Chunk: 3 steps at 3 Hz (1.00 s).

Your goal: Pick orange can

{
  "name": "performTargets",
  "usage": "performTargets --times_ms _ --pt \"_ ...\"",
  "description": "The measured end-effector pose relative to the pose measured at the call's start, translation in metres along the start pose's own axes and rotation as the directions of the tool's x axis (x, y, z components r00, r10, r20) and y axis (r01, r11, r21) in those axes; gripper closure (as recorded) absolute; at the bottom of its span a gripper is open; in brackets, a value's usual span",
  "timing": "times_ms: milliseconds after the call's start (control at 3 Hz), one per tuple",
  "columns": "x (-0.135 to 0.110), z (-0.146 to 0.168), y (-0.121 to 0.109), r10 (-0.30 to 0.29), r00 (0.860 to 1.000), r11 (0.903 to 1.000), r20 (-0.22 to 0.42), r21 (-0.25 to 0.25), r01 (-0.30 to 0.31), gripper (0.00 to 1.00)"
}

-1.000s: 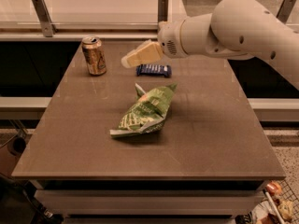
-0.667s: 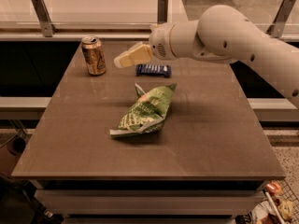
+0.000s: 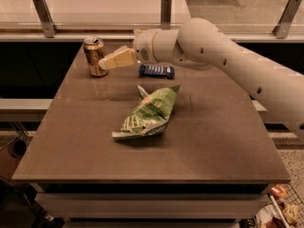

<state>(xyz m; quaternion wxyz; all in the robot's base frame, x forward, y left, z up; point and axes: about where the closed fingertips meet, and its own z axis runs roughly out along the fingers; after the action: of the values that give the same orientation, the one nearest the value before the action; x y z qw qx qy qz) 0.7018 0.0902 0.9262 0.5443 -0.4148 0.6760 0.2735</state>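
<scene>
The orange can [image 3: 95,56] stands upright near the far left corner of the brown table [image 3: 85,141]. It has an orange-gold body and a silver top. My gripper [image 3: 105,61] is at the end of the white arm that reaches in from the right. Its pale tip is right beside the can's right side, level with the can's middle. I cannot tell whether it touches the can.
A green chip bag [image 3: 148,112] lies crumpled in the middle of the table. A flat dark-blue snack bar [image 3: 156,71] lies behind it, under the arm. A glass railing with metal posts [image 3: 165,11] runs behind the table.
The arm has swung left across the table. The gripper has moved from above the snack bar to right beside the can. The can, bag and bar have not moved.
</scene>
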Motion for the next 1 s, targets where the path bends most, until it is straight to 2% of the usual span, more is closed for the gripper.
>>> performTargets --times_ms 333,1000 --pt "-0.002 0.029 0.005 0.007 1.0 0.999 0.029 -0.044 -0.006 0.0" --pt "-0.002 0.066 0.002 0.021 0.997 0.9952 0.077 -0.097 -0.013 0.0"
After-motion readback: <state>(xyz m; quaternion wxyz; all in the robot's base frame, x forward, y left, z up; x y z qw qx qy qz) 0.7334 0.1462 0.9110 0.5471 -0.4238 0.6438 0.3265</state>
